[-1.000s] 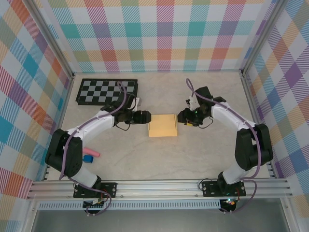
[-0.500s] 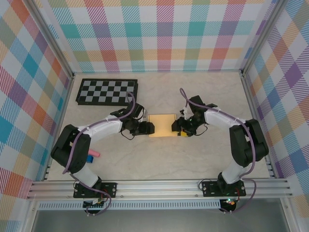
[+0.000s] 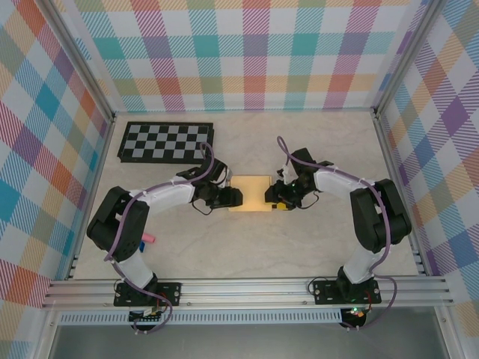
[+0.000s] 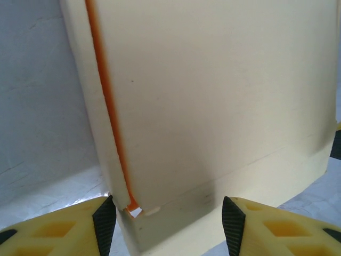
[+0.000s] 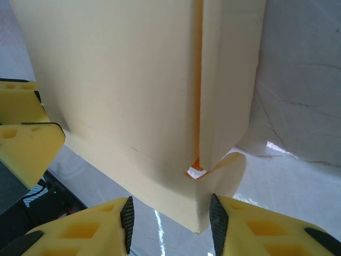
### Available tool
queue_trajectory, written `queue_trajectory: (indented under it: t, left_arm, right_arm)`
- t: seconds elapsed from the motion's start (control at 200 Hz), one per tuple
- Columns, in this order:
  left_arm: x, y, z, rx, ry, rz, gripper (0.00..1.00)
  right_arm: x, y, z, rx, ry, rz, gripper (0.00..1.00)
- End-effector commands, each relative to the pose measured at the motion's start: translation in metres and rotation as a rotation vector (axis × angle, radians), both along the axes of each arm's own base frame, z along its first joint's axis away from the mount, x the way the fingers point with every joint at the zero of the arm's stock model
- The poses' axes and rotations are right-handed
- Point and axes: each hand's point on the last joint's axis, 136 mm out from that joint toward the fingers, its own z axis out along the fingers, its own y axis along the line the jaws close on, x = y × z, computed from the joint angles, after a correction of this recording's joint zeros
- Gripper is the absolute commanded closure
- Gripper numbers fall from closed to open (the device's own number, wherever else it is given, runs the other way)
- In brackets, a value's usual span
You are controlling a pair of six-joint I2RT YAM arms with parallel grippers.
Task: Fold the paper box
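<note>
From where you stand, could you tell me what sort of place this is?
Most likely a robot test cell: a tabletop walled by plaid panels, an aluminium rail along the near edge, and a checkerboard panel.

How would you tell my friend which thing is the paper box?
Start at the pale table inside the checked walls and look to its middle. The paper box is the small flat card shape between the left gripper and the right gripper. It is plain yellow-orange, unlike the black-and-white checkerboard behind it on the left.
</note>
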Motion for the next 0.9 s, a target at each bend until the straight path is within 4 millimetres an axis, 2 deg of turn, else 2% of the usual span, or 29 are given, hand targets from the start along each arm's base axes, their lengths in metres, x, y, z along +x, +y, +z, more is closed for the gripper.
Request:
queue_trajectory:
  t: [0.0, 0.095, 0.41, 0.615, 0.765, 0.9]
  left_arm:
    - [0.006, -0.015, 0.010, -0.056, -0.008, -0.011, 0.43]
    - [0.006, -0.017, 0.009, -0.062, 0.000, -0.011, 0.47]
    - [0.008, -0.005, 0.002, 0.028, -0.017, -0.019, 0.46]
    - [0.012, 0.004, -0.010, 0.107, -0.046, -0.050, 0.45]
    - [0.012, 0.008, -0.018, 0.134, -0.052, -0.063, 0.45]
    - [0.015, 0.016, -0.019, 0.172, -0.102, -0.067, 0.46]
  right_arm:
    - [0.005, 0.009, 0.002, 0.036, -0.008, 0.006, 0.57]
    - [0.007, 0.010, 0.000, 0.043, -0.004, 0.007, 0.58]
    - [0.014, 0.009, -0.004, 0.023, -0.037, 0.004, 0.61]
    - [0.017, 0.003, -0.015, -0.015, -0.096, 0.022, 0.67]
    - [0.016, 0.006, -0.023, 0.009, -0.108, 0.031, 0.71]
    - [0.018, 0.006, -0.028, 0.011, -0.121, 0.040, 0.76]
